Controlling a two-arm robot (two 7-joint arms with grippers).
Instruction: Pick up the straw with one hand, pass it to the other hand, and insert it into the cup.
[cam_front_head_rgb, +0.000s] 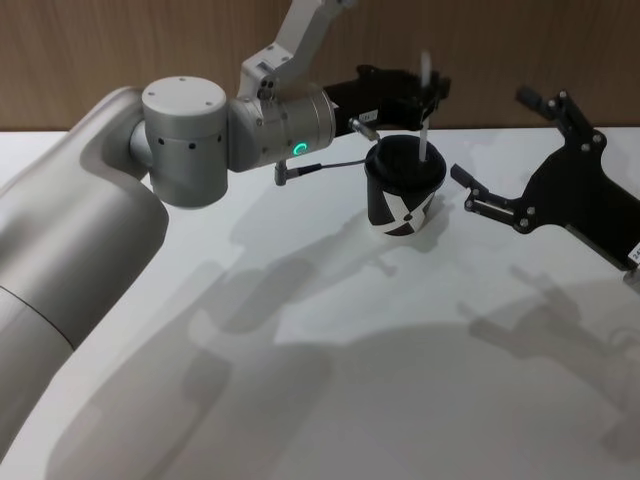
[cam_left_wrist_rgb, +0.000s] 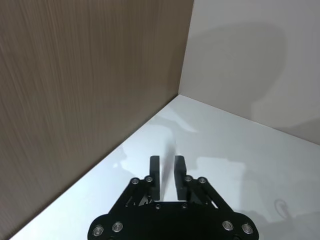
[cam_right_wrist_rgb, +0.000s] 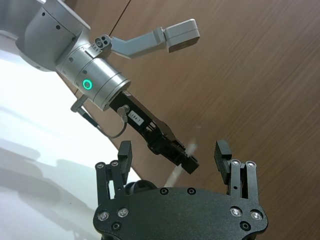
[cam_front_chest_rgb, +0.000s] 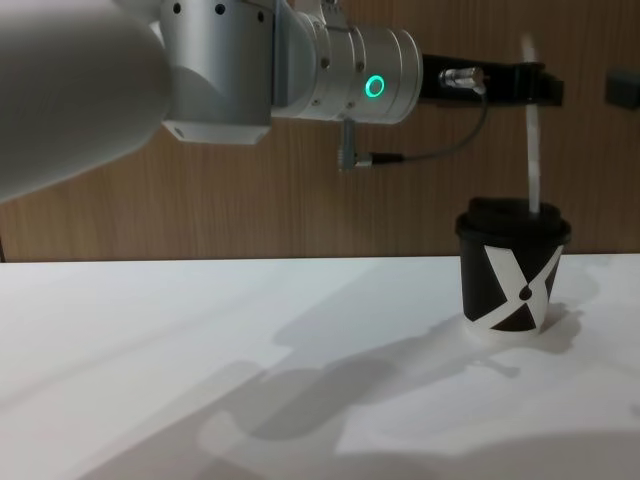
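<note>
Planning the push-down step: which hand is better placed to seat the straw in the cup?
Left. The left hand is letting go of the straw, which stands in the cup; the right hand waits open beside it.

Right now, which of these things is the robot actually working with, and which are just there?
Part of the job:
straw, standing in the cup, being let go by the left gripper
cup
right gripper, fingers open, beside the cup

Just there:
white table
wooden wall
</note>
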